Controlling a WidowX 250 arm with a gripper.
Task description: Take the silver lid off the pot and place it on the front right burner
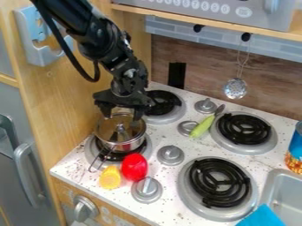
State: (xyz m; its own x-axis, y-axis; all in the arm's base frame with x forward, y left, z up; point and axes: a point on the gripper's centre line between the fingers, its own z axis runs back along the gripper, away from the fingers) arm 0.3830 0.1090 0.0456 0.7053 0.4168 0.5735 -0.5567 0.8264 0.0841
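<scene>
The gripper (122, 115), its fingers set wide apart, hangs over the pot (125, 147) at its twelve o'clock side; whether they touch it, I cannot tell. The pot sits on a burner (90, 150), with a red toy (134, 167) between five and six o'clock, a yellow one (110, 177) near six, a knob (171, 155) at four and a green-handled tool (203, 126) at three.

Bright, fairly even light lies over the white counter (73, 167), its direction hard to tell; small glints sit on the metal pot (128, 147) and the glossy red object (134, 168) near left, while the black arm (97, 39) stays mostly dark
</scene>
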